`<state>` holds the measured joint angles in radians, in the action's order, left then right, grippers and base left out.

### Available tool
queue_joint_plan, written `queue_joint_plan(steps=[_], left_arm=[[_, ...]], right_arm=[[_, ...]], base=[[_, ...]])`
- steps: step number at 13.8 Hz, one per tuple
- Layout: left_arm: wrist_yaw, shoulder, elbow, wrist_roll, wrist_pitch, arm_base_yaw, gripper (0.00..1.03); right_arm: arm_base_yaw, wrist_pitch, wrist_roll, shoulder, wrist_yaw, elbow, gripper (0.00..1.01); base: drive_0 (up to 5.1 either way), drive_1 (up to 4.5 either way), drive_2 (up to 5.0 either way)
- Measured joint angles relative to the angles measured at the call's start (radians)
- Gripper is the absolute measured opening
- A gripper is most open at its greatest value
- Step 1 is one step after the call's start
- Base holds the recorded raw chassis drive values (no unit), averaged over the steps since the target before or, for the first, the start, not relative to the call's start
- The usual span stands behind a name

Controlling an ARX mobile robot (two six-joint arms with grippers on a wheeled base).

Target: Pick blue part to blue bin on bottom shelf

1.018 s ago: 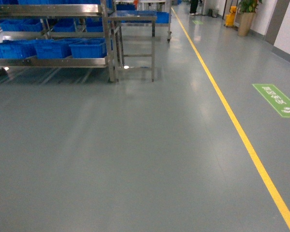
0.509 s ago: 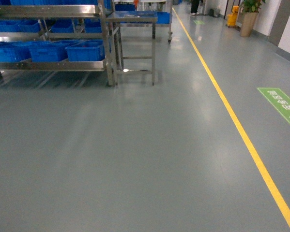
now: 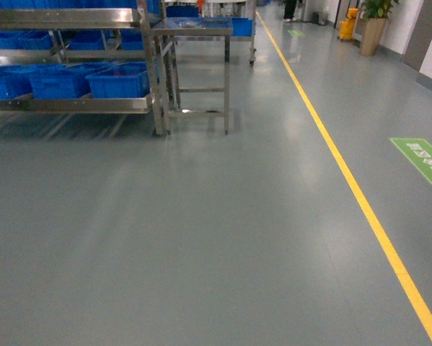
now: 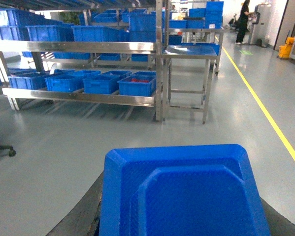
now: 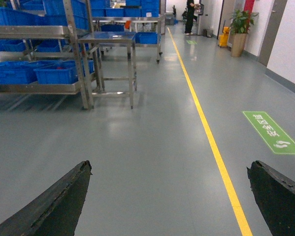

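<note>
Blue part (image 4: 186, 196): fills the bottom of the left wrist view, a flat blue plastic piece with cut corners and a raised inner panel, sitting right between the dark fingers.
Left gripper (image 4: 179, 216): clamped on the blue part; only dark finger edges peek out at 7 and 5 o'clock.
Right gripper (image 5: 172, 206): fingers (image 5: 53, 204) wide apart, holding nothing, just grey floor between them.
Blue bin (image 4: 136, 84): can't really say which crate is the one; a row of them sits on the low level, the rightmost with something red inside.
Bottom shelf (image 4: 83, 96): steel rack at about 10 o'clock, well away from the part.
Steel table (image 4: 189, 64): just right of the rack.
Yellow line (image 3: 360, 202): runs up the floor at 2 o'clock.
</note>
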<state>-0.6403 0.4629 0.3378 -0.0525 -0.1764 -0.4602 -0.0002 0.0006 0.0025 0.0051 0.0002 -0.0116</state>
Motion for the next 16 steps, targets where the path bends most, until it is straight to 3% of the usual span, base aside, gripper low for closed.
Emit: queue_joint_plan(steps=[16], left_arm=[[0.001,-0.002,0.000,0.000,-0.006,-0.001,0.44]], right_arm=[[0.000,-0.005,0.000,0.000,0.000,0.000,0.98]], base=[[0.0,4.31,-4.3]])
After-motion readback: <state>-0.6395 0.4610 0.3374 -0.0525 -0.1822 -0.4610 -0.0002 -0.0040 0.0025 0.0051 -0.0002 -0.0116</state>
